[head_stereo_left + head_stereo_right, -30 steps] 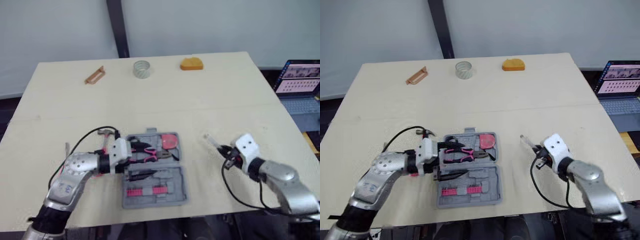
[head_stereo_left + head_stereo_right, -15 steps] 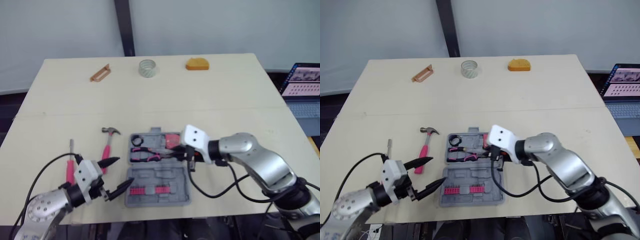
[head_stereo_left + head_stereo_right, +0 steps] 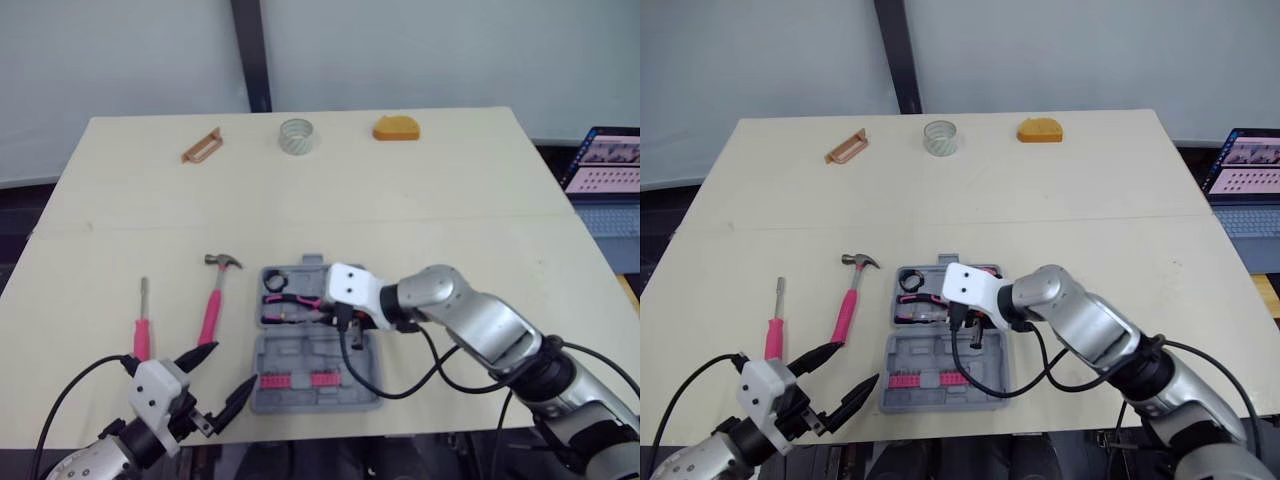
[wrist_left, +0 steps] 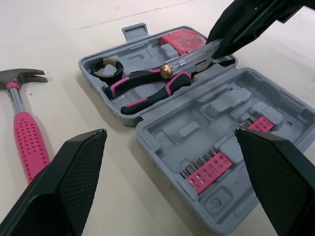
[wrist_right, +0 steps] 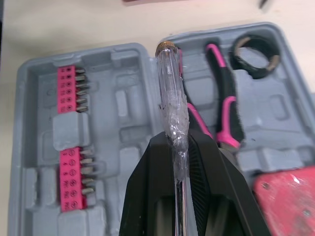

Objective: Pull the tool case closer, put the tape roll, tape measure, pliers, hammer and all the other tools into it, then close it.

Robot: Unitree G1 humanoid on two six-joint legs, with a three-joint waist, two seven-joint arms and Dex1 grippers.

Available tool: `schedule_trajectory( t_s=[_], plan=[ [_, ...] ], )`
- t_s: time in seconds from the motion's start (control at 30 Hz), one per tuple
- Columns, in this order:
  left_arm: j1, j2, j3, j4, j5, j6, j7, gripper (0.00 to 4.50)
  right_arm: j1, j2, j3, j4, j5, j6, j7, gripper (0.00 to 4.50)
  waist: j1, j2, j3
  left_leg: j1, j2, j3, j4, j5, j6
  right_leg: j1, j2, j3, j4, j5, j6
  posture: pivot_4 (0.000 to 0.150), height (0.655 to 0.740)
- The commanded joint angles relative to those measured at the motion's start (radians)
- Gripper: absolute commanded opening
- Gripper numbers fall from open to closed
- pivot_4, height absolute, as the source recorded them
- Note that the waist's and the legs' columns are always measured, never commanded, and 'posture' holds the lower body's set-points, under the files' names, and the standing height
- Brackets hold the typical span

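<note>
— What's on the left?
— A pink screwdriver [image 3: 143,330] and a hammer [image 3: 213,305] lie flat on the table [image 3: 450,200]; nearer the front edge hangs the left gripper [image 3: 233,366], fingers spread wide, empty
— And the case [image 3: 365,375]?
— Open, mid-table by the front edge, pliers [image 4: 147,86] inside. The right gripper [image 5: 178,147] is over it, fingers pinching a clear-handled screwdriver [image 5: 170,83]. The tape roll [image 3: 296,135] sits at the far edge
</note>
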Motion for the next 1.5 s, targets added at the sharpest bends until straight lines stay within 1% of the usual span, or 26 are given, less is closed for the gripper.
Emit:
schedule_trajectory(
  t_s=[0.03, 0.17, 0.23, 0.4, 0.9, 1.5],
  plan=[
    [0.026, -0.007, -0.002, -0.033, 0.003, -0.041, 0.001, 4.5, -0.012, 0.02, 0.026, -0.008, -0.021, -0.024, 0.018, 0.01, 0.0, 0.0, 0.0, 0.0, 0.0, 0.0, 0.0, 0.0, 0.0, 0.0, 0.0, 0.0, 0.0, 0.0, 0.0, 0.15, 0.74],
    [0.032, -0.007, -0.006, -0.019, 0.007, -0.057, 0.002, 4.5, -0.003, 0.04, 0.04, 0.001, -0.032, -0.016, 0.012, 0.01, -0.007, 0.0, 0.0, -0.003, 0.0, 0.0, 0.001, 0.0, 0.0, -0.003, 0.0, 0.0, 0.0, 0.0, 0.0, 0.15, 0.74],
    [0.034, -0.008, -0.017, -0.016, 0.013, -0.062, 0.003, 4.5, 0.0, 0.05, 0.052, 0.01, -0.042, -0.02, 0.008, 0.01, -0.009, 0.0, 0.0, -0.007, 0.0, 0.0, 0.001, 0.0, 0.0, -0.007, 0.0, 0.0, 0.002, 0.0, 0.0, 0.15, 0.74],
    [0.018, -0.007, -0.025, -0.001, 0.015, -0.063, 0.011, 4.5, 0.005, 0.062, 0.093, 0.032, -0.081, -0.031, 0.009, 0.01, -0.013, 0.0, 0.0, -0.01, 0.0, 0.003, 0.001, 0.0, 0.0, -0.013, 0.0, 0.001, 0.005, 0.0, 0.0, 0.15, 0.74],
    [0.012, -0.014, -0.027, 0.008, 0.015, -0.063, 0.03, 4.5, -0.015, 0.102, 0.148, 0.057, -0.142, -0.051, 0.035, 0.01, -0.013, 0.0, 0.0, -0.01, 0.0, 0.004, 0.001, 0.0, 0.0, -0.014, 0.0, 0.002, 0.006, 0.0, 0.0, 0.15, 0.74],
    [0.008, -0.018, -0.039, 0.001, 0.023, -0.059, 0.044, 4.5, -0.014, 0.135, 0.164, 0.052, -0.177, -0.028, 0.04, 0.01, -0.013, 0.0, 0.0, -0.01, 0.0, 0.004, 0.001, 0.0, 0.0, -0.014, 0.0, 0.002, 0.006, 0.0, 0.0, 0.15, 0.74]
  ],
)
